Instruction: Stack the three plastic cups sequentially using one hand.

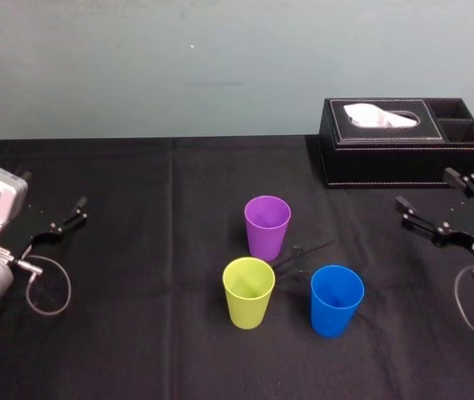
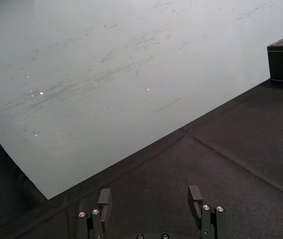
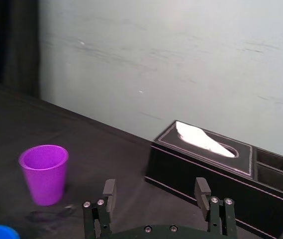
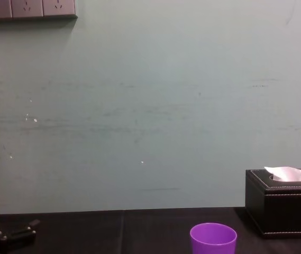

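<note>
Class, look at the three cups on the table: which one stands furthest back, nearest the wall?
The purple cup. It stands behind the yellow-green cup and the blue cup, which sit side by side nearer the robot.

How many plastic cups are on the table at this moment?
3: purple cup farthest back, yellow-green cup front left, blue cup front right; all upright, apart, none stacked.

On my bench I see the purple plastic cup mid-frame, the yellow-green plastic cup lower left of it, the blue plastic cup lower right, and the black rectangular tissue box upper right.
</note>
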You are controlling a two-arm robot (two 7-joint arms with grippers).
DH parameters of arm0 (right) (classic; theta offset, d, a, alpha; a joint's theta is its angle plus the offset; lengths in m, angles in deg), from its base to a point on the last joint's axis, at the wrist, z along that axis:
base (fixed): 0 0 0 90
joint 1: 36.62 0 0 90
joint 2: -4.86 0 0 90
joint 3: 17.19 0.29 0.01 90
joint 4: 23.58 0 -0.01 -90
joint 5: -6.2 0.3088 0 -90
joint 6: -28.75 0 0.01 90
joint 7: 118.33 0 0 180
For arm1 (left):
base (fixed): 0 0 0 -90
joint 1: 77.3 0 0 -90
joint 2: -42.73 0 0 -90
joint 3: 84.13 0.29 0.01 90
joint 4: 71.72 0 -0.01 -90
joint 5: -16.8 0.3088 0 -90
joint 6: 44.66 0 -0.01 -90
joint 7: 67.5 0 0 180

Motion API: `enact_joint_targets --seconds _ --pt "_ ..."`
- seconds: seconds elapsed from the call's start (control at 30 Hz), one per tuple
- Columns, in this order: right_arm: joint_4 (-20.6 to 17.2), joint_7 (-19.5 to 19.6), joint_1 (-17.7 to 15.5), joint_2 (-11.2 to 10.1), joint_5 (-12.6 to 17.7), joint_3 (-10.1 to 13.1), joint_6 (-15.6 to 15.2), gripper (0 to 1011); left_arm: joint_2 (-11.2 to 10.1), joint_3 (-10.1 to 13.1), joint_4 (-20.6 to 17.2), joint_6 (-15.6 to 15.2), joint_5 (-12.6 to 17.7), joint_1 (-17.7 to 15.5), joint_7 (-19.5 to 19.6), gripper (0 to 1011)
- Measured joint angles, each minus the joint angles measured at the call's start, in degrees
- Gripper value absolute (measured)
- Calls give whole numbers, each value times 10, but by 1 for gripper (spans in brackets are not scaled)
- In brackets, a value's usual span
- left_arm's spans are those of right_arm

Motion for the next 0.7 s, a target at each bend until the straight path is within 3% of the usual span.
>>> enact_joint_targets --seconds 0.4,0.7 --pt "-48 -122 -82 -67 65 60 17 1003 0 0 0 0 0 0 0 1010" --pt "-59 -195 -125 -93 79 82 43 1003 0 0 0 0 0 0 0 1010"
